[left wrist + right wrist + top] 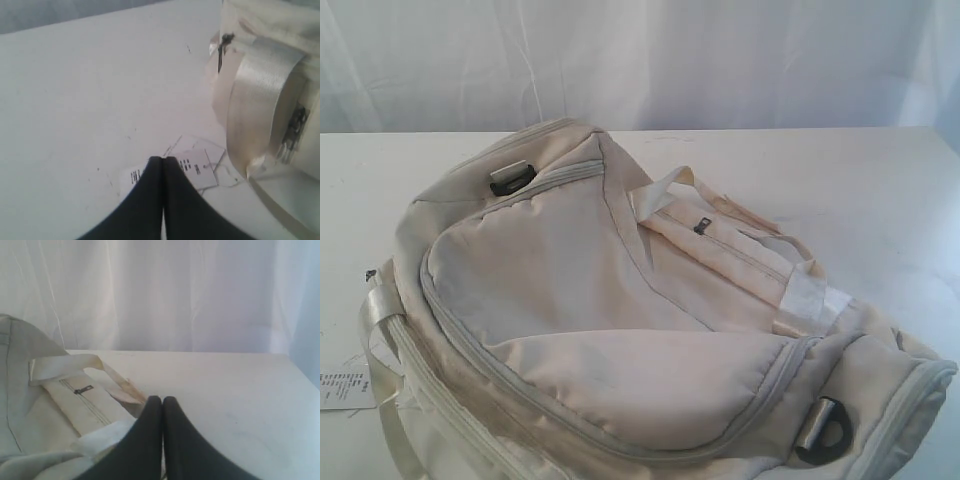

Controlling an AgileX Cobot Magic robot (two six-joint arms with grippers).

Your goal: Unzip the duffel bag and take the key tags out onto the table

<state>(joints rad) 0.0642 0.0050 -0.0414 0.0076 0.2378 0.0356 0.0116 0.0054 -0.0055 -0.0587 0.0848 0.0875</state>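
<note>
Fingers [145,200] of the left gripper [162,160] are pressed tip to tip with nothing between them. Just past the tips a white paper label [200,167] with black print lies on the table [75,100]. Near it is a shiny pale webbing handle [260,105] at the end of the duffel bag [265,20]. The right gripper [162,400] is likewise closed on nothing, its tips beside the bag's other handle [65,367] and a small dark zipper pull [82,389]. A white curtain [175,290] hangs behind. Neither gripper shows in the exterior view. There the duffel bag [620,300] lies on the table [880,200] with the main flap's grey zipper trim [470,345] shut along its curve. A black D-ring [512,180] sits at the far end and another [825,430] at the near end.
</note>
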